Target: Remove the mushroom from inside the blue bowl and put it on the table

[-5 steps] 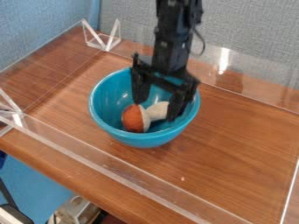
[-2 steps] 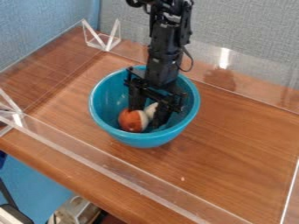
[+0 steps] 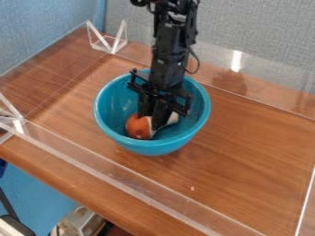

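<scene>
**Inside the bowl, fingers at the mushroom**

My gripper [image 3: 157, 112] points steeply down into the blue bowl [image 3: 117, 120], its black fingers drawn narrow about the mushroom's [image 3: 144, 125] pale stem; whether they truly grip it, I cannot tell. The rounded orange-brown cap lies on the bowl's glossy turquoise floor. The round, deep bowl sits on the wood-grain table [image 3: 234, 152], edged by low clear acrylic walls [image 3: 185, 189].
</scene>
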`<state>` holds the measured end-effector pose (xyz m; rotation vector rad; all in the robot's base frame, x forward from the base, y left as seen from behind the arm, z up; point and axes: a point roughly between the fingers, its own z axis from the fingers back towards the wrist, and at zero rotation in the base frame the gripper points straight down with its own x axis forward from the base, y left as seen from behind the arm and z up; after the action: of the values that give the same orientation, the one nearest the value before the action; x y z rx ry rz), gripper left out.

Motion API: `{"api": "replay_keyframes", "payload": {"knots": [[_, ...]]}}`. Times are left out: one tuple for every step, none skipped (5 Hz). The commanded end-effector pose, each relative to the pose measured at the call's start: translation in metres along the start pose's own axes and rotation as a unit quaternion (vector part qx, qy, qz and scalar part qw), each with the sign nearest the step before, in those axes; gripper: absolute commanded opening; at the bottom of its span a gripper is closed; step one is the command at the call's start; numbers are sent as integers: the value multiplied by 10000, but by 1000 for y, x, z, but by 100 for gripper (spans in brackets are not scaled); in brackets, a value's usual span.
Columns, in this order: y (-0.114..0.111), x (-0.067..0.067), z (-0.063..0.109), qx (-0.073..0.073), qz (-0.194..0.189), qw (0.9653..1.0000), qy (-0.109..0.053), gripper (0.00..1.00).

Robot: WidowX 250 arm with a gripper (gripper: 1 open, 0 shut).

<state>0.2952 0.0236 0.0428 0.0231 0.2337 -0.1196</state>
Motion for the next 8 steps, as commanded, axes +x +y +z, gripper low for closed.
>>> {"api": "replay_keyframes", "payload": {"knots": [[-1, 1, 16, 49, -97, 9997, -223, 0], [-2, 0, 20, 70, -142, 9996, -242, 0], [-3, -1, 24, 90, -185, 9994, -260, 0], [-5, -2, 28, 110, -226, 9993, -279, 0], [-6, -3, 32, 133, -269, 9991, -295, 0], [-7, -3, 35, 147, -315, 9989, -313, 0], [-7, -3, 37, 158, -362, 9987, -337, 0], [-8, -3, 39, 164, -415, 9983, -364, 0]]}}
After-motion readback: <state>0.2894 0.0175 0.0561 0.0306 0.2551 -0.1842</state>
